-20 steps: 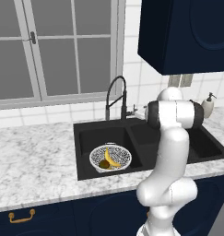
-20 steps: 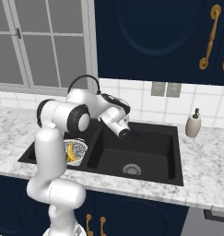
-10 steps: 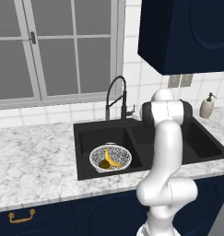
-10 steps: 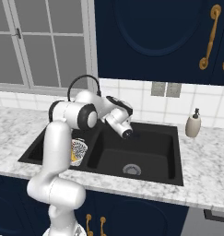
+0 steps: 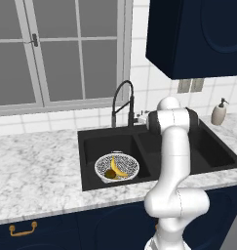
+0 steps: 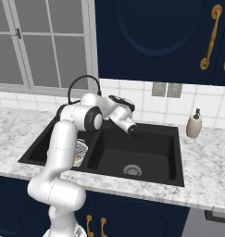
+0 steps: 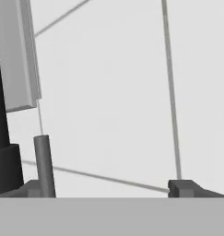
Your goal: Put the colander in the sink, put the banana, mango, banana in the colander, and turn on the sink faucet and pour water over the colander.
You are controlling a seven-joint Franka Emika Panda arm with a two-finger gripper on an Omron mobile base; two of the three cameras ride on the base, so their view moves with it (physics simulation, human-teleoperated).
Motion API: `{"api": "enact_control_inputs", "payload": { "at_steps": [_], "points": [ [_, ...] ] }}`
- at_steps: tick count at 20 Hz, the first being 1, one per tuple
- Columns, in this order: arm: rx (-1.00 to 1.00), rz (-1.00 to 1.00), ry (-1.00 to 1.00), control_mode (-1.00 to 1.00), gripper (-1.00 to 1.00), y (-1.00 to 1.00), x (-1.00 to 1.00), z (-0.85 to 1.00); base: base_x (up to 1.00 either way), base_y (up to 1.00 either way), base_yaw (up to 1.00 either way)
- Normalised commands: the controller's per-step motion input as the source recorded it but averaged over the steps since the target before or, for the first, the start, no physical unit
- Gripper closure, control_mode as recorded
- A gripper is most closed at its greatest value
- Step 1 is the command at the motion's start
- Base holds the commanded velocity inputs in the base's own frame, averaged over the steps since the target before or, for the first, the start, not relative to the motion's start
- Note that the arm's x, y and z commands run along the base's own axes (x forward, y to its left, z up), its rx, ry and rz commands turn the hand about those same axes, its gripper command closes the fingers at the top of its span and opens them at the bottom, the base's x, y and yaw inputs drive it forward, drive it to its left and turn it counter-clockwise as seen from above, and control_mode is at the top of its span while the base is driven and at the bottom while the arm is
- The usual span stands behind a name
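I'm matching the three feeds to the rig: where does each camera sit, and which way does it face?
Left base view: behind the arm's left, facing the black double-basin sink and white speckled colander; arm at lower right.
Right base view: behind its right, same sink, white soap dispenser; arm lower left, open gripper.
Hand view: on the hand, facing white wall tiles; finger tips at the bottom.
Both base views share sink and colander.

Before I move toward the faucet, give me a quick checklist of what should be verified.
1. White speckled colander sits in the black double-basin sink's left basin: ok.
2. Yellow banana and dark mango inside the colander: ok.
3. Second banana in the colander: cannot tell.
4. End effector open and holding nothing: ok.
5. Tall black gooseneck faucet running water: not ok, no stream visible.
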Motion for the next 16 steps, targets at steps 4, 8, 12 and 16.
{"api": "enact_control_inputs", "payload": {
  "at_steps": [4, 8, 12, 16],
  "points": [
    [0.0, 0.03, 0.0, -1.0, -1.0, 0.0, 0.49, -0.02, 0.0, 0.0, 0.0],
    [0.0, 0.0, 0.0, -1.0, -1.0, 0.04, 0.47, -0.17, 0.0, 0.0, 0.0],
    [0.0, 0.0, 0.0, -1.0, -1.0, 0.19, 0.21, -0.01, 0.0, 0.0, 0.0],
    [0.02, -0.01, 0.02, -1.0, -1.0, -0.17, 0.23, -0.05, 0.0, 0.0, 0.0]
  ]
}}
